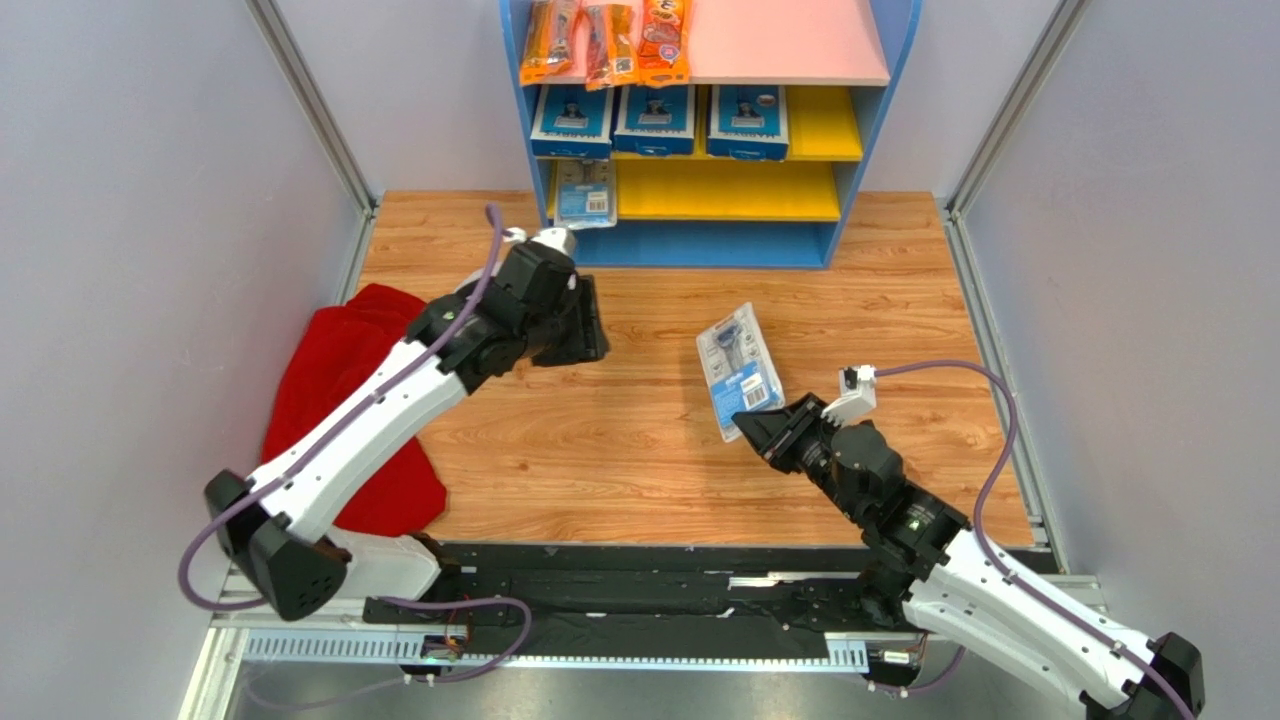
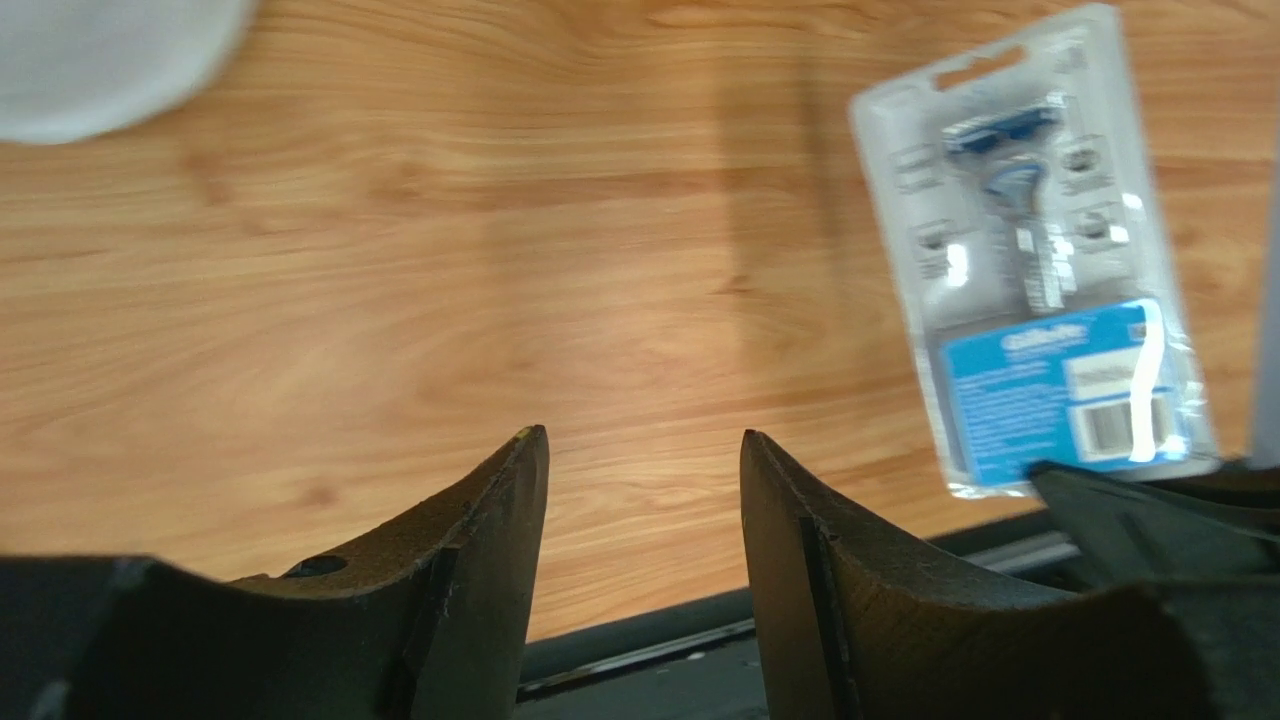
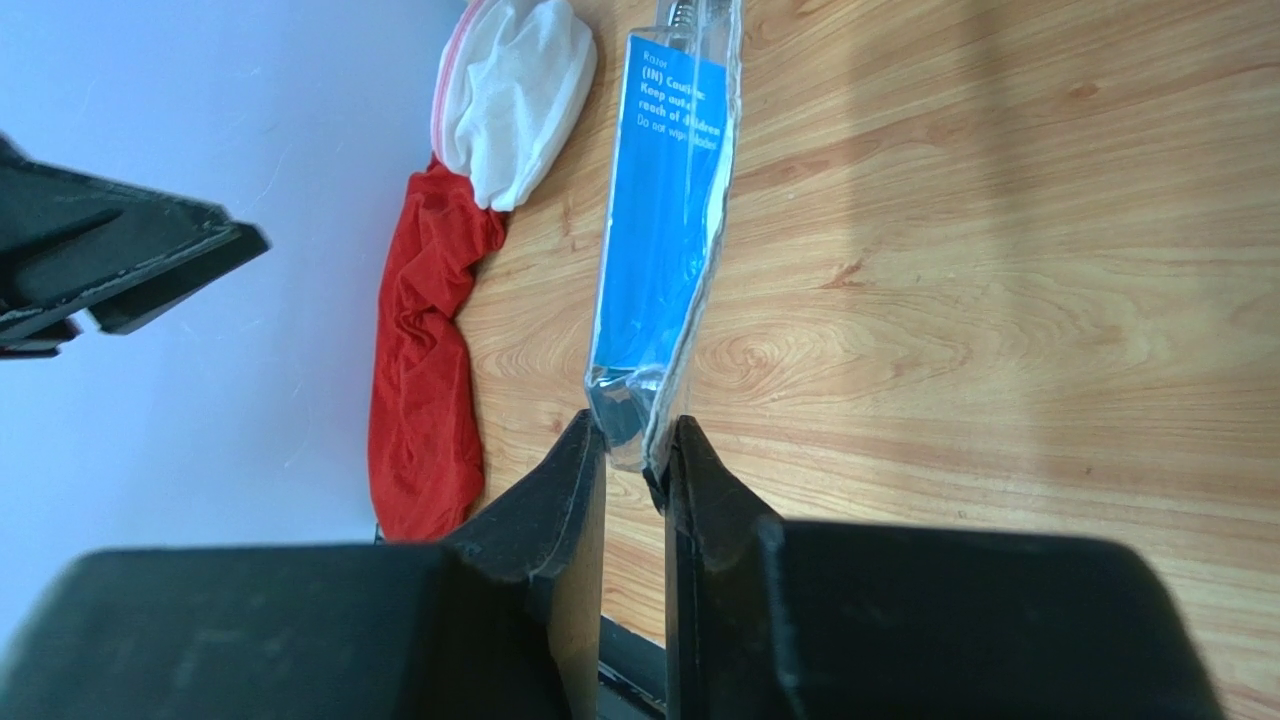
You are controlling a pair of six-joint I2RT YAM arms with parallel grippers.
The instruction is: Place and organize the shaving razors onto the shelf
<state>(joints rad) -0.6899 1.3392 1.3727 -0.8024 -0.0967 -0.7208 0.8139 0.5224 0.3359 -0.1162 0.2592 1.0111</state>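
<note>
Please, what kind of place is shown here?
Probably a lab cell imitating a shop: plain grey walls enclose a wooden table, and a small shelf carries razor packs and snack packets.

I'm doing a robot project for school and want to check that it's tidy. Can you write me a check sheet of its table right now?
Surface: wooden table, light grain.
Job's things: three large razor packs stand on the upper yellow level of the shelf. A small pack is at the left end of the lower level. A fifth pack is gripped by one end.
Clutter: orange snack packets on the pink top board. A red cloth and a white cloth lie at the table's left edge.
Grippers: left tool open, empty. Right tool shut on the fifth pack.
Cables: a purple cable loops along each arm.
Surroundings: plain grey walls.
</note>
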